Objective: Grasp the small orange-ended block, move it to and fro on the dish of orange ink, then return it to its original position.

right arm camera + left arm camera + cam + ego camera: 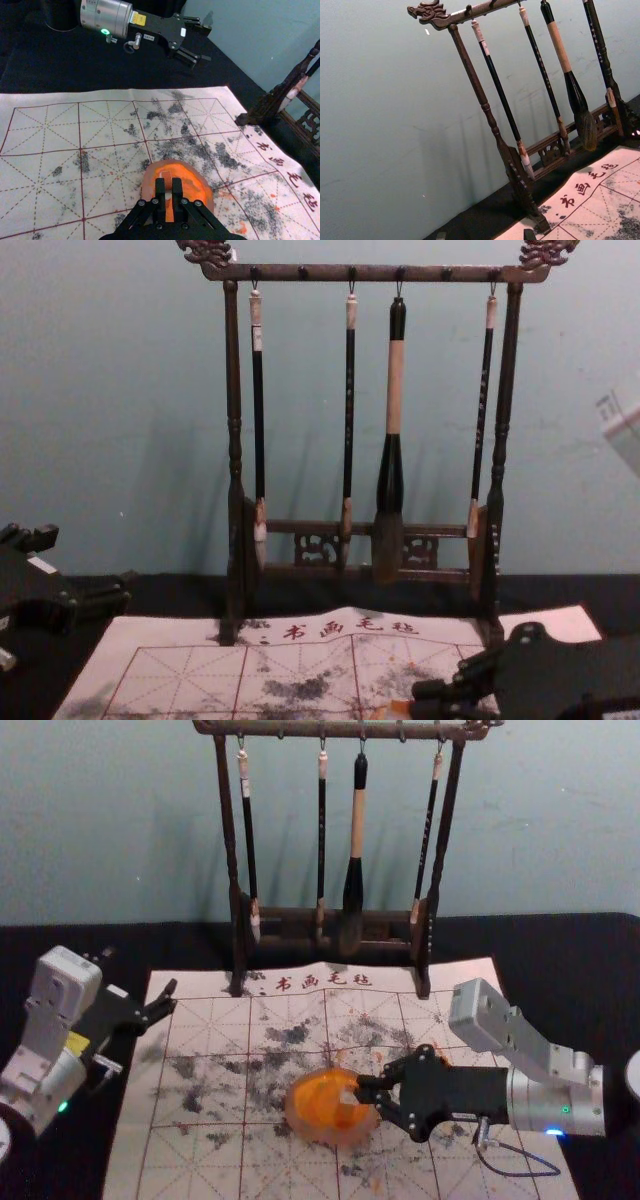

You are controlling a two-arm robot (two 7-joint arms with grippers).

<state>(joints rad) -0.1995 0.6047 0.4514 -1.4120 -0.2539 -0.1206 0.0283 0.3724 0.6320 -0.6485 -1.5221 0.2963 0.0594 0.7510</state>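
Block [348,1097], one, sat over one ink dish [303,1126], clamped by your right tool [362,1089], jaws nearly closed; you couldn't confirm its long axis or pointing. Left tool [173,996] idled, open, at the mat's [195,1160] left edge. Four brushes [357,825] hung.

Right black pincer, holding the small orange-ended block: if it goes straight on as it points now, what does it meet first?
Probably the orange ink in the round pale dish, beneath the block in the right pincer; whether they already touch is unclear.
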